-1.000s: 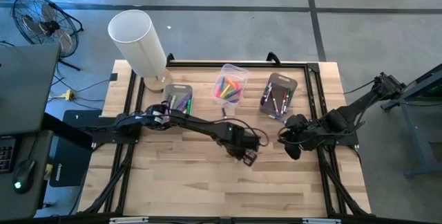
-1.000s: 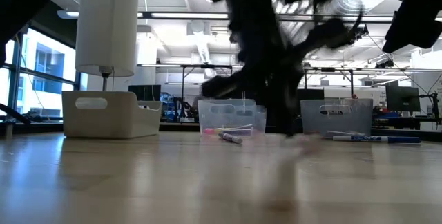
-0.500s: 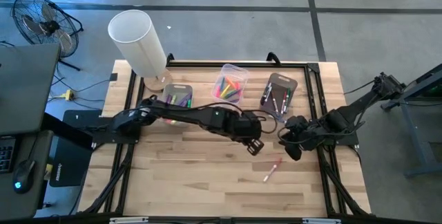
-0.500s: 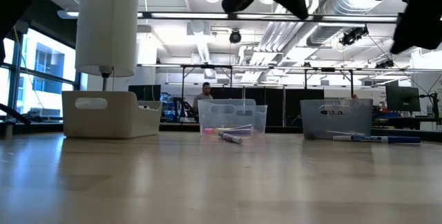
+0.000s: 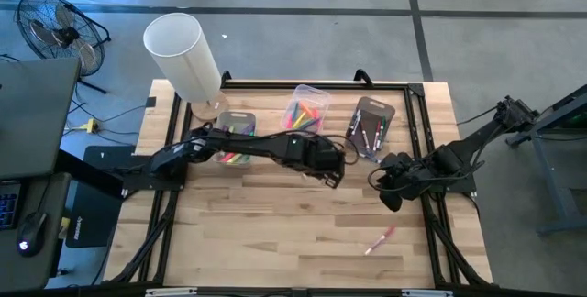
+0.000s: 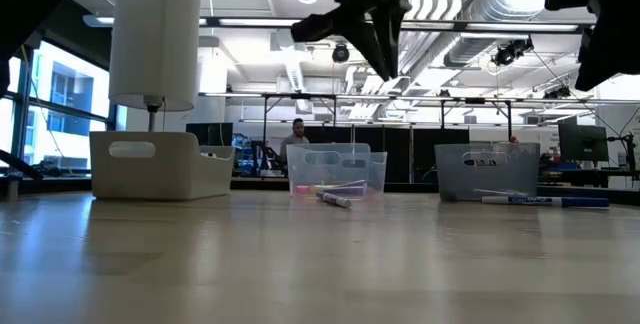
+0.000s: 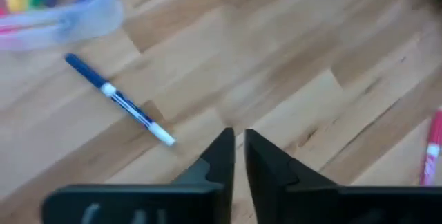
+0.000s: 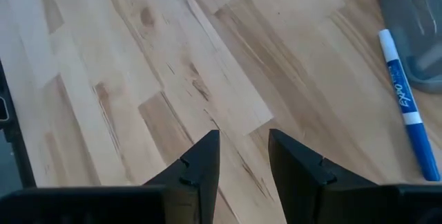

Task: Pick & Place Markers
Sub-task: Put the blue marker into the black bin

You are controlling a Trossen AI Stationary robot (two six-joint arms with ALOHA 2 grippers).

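Lying loose, pink marker (image 5: 380, 239) well apart from left hand (image 5: 332, 177)

Pink marker (image 5: 380, 239) on pale wood table (image 5: 275, 233); blue-and-white marker (image 7: 119, 99)

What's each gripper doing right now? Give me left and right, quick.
Left gripper: nearly shut, holding nothing, above the table.
Right gripper: slightly open, empty, at the table's right edge.

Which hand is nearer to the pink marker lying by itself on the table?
The right hand, though not by much. It hangs just above the pink marker in the high view, slightly to its right. The left hand sits farther up and to the marker's left.
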